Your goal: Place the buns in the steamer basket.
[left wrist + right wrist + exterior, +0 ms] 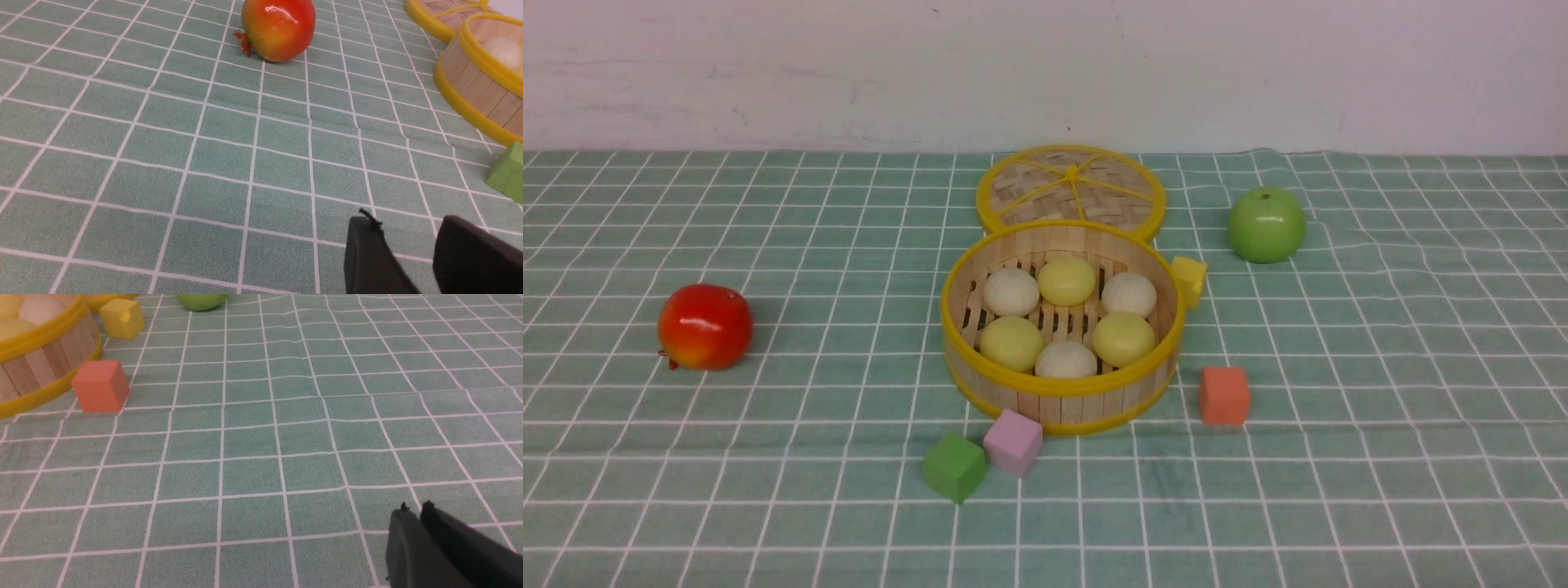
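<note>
Holdings, as I find them.

Fingers: my left gripper (412,241) stands with its two fingers apart and nothing between them, low over bare cloth. My right gripper (416,516) has its fingers nearly together, only a thin slit showing, and nothing in it. Neither arm reaches into the front view.

Buns (1067,317): six, all inside the steamer basket (1062,388), lying on its slats in two rows of three. Three are pale yellow, three beige-white, alternating. None remains on the tablecloth (1380,457). They are round domes, so no long axis matters for a grip.

The relation that counts: the basket lies ahead of and inward from both sets of fingers, to the right of my left fingers and to the left of my right ones, well apart from each. I cannot tell which is nearer. With no bun outside the rim, I judge the task done and no further pick is called for.

Other items, counted:
- Lid (1070,189): one, flat, beyond the basket and touching or just behind its far rim.
- Red pomegranate (704,326): one, straight ahead of my left fingers, well apart.
- Green apple (1266,224): one, far ahead of my right fingers.
- Cubes: four. Yellow cube (1190,279) against the basket's right side; orange cube (1223,395) just beside its near right; pink cube (1013,442) at its near edge; green cube (953,466) touching the pink one.
</note>
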You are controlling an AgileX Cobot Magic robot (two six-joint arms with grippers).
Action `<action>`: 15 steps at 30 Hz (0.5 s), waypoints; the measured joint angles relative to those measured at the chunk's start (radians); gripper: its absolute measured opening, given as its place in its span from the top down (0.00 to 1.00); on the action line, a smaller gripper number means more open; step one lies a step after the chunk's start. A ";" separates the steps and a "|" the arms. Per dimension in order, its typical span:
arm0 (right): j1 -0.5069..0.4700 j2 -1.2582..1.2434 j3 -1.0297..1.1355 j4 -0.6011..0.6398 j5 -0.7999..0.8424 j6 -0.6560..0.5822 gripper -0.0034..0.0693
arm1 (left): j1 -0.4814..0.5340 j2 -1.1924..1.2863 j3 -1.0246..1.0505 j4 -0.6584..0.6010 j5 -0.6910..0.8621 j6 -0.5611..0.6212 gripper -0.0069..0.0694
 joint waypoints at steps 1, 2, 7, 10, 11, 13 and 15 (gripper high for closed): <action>0.000 0.000 0.000 0.000 0.000 0.000 0.89 | 0.000 0.000 0.000 0.000 0.000 0.000 0.60; 0.000 0.000 0.000 0.000 0.000 0.000 0.89 | 0.000 0.000 0.000 0.000 0.000 0.000 0.60; 0.000 0.000 0.000 0.000 0.000 0.000 0.88 | 0.000 0.000 0.000 0.000 0.000 0.000 0.60; 0.000 0.000 0.000 0.000 0.000 0.000 0.88 | 0.000 0.000 0.000 0.000 0.000 0.000 0.60; 0.000 0.000 0.000 0.000 0.000 0.000 0.88 | -0.003 0.000 0.000 0.000 0.000 0.000 0.60; 0.000 0.000 0.000 0.000 0.000 0.000 0.88 | -0.015 0.000 0.000 0.000 0.000 0.000 0.60; 0.000 0.000 0.000 0.000 0.000 0.000 0.88 | -0.053 0.000 0.000 0.000 0.000 0.000 0.60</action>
